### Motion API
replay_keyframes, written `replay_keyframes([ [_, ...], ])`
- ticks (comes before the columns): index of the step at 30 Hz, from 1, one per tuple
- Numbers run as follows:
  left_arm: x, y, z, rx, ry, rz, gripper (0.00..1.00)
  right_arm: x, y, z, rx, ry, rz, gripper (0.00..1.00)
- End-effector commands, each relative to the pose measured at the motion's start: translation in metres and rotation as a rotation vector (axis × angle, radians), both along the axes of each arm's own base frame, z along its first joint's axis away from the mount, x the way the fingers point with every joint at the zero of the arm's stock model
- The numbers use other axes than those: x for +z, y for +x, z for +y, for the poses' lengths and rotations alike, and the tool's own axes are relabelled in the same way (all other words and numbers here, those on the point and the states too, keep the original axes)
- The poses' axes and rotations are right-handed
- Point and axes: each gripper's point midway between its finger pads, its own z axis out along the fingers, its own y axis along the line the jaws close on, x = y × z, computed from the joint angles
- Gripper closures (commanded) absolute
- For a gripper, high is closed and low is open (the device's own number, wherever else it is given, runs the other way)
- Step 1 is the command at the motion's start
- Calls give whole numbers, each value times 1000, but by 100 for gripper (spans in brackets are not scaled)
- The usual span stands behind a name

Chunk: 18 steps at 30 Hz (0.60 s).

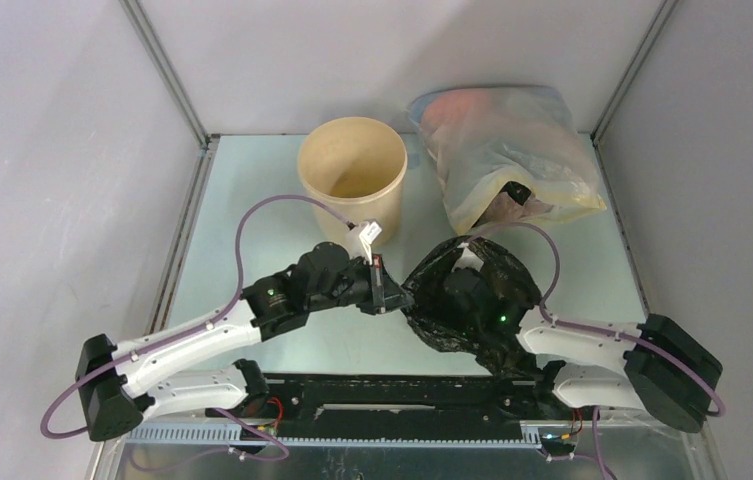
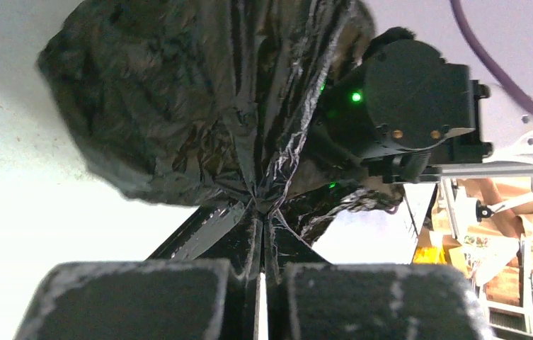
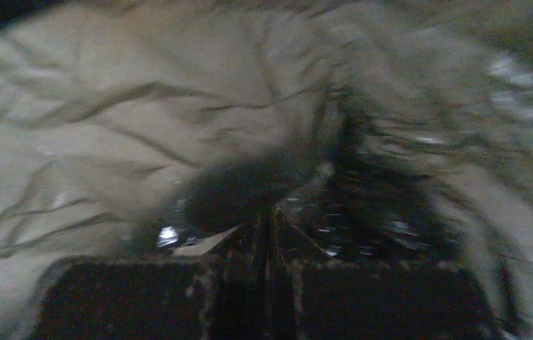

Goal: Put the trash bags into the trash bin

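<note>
The black crinkled trash bag (image 1: 467,300) sits in the middle of the table, draped over the end of my right arm. My left gripper (image 1: 384,285) is shut on the bag's left edge; in the left wrist view the film (image 2: 178,106) gathers into a pinch at the left gripper (image 2: 263,216). My right gripper (image 3: 269,223) is inside the bag, jaws together with the bag's film (image 3: 143,120) bunched at the tips; the bag hides it in the top view. The tan round trash bin (image 1: 352,170) stands upright behind the left gripper, apart from the bag.
A large translucent whitish-yellow bag (image 1: 507,160) with pinkish contents lies at the back right, next to the bin. Metal frame posts (image 1: 167,75) and grey walls enclose the table on three sides. The right arm's wrist (image 2: 405,99) is close in front of my left gripper.
</note>
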Motion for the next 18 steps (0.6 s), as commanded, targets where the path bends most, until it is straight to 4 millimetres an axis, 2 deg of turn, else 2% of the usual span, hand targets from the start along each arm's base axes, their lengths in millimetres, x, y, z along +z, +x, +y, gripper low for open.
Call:
replay_keyframes([
  [1,40,9,0,33,-69,-96,100,0,8,11,-13,72,-2,100],
  [3,54,18,3,67,-69,-129,100,-7,3,12,-11,78,20,100],
  [4,68,22,2,75,-86,-146,100,-9,1,14,-5,89,29,100],
  [5,90,23,0,69,-114,-177,100,-10,-2,18,12,99,31,100],
  [7,113,25,-5,45,-118,-219,100,-15,-8,24,32,85,28,100],
  [13,129,25,-22,-2,-139,-209,100,-45,-21,40,70,46,73,100],
  [18,128,21,-24,-17,-159,-194,100,-63,-22,33,42,26,127,100],
])
